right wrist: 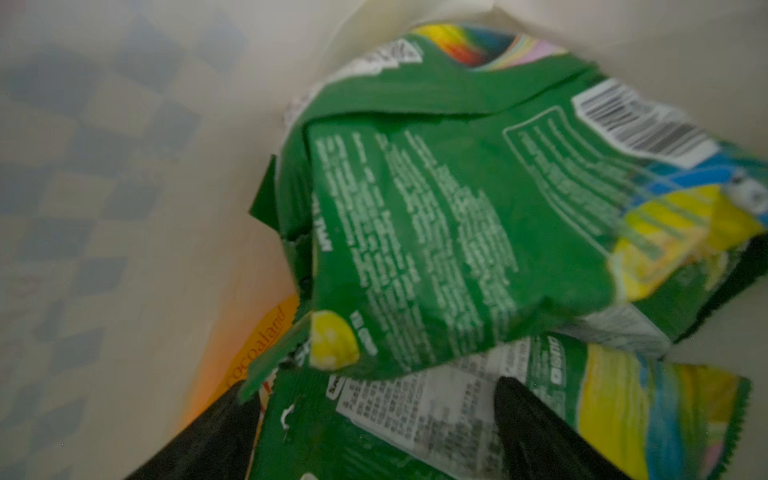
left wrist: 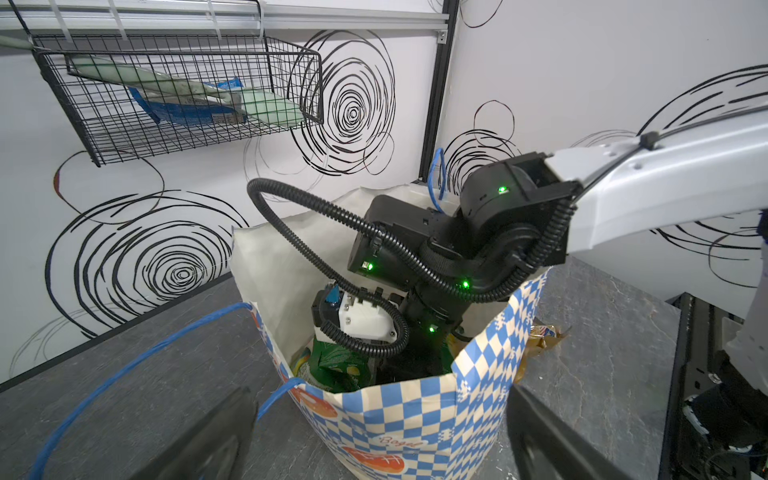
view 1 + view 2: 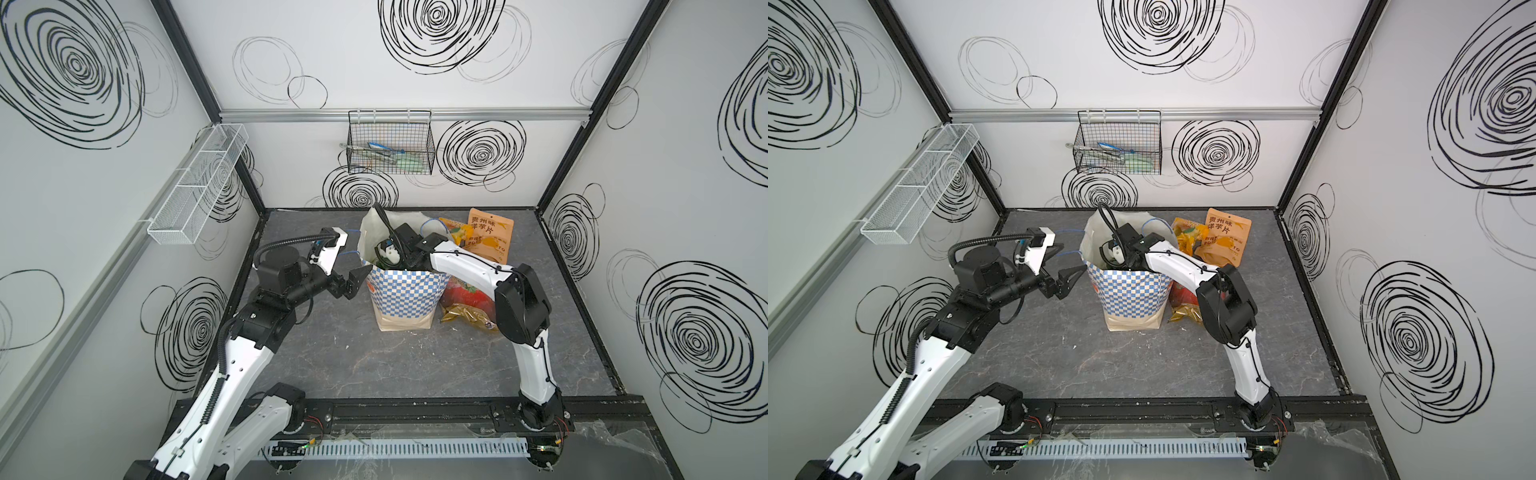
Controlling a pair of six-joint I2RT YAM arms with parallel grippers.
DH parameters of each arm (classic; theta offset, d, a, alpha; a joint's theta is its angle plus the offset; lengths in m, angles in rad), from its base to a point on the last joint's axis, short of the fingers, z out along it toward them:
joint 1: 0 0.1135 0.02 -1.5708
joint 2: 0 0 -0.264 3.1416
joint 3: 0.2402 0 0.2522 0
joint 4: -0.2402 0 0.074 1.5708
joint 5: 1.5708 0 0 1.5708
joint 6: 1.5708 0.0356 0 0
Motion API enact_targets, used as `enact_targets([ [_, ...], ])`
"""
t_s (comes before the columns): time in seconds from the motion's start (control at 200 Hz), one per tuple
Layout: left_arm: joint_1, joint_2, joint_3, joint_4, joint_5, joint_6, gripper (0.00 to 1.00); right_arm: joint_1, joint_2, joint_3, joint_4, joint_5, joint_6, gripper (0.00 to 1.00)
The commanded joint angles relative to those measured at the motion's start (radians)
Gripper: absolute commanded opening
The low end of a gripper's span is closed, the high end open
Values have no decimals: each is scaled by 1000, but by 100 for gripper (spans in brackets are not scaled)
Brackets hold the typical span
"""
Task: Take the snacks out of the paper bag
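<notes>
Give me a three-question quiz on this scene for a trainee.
1. True or false: the right tool is inside the paper bag.
2. Which colour are the packets in front of it? A red, B green, C blue.
3. Fill in: the left tool, jaws open, is ___ the bag (inside/outside).
Key: 1 true; 2 B; 3 outside.

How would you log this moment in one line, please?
right pincer: open in paper bag; left pincer: open beside it; green packets: inside

even bright light above; inside-bag wrist view dim, blurred.
</notes>
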Motion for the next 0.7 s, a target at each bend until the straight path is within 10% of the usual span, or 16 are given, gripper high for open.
enact_targets([
  [0.0,3,-2,-5,36,22,10,96,4,-7,-57,91,7,25,90],
  [0.355,4,4,-3,33,19,10,96,4,-7,-136,156,-3,51,58],
  [0.69,2,5,-1,31,17,7,96,0,-83,-85,158,10,63,5],
])
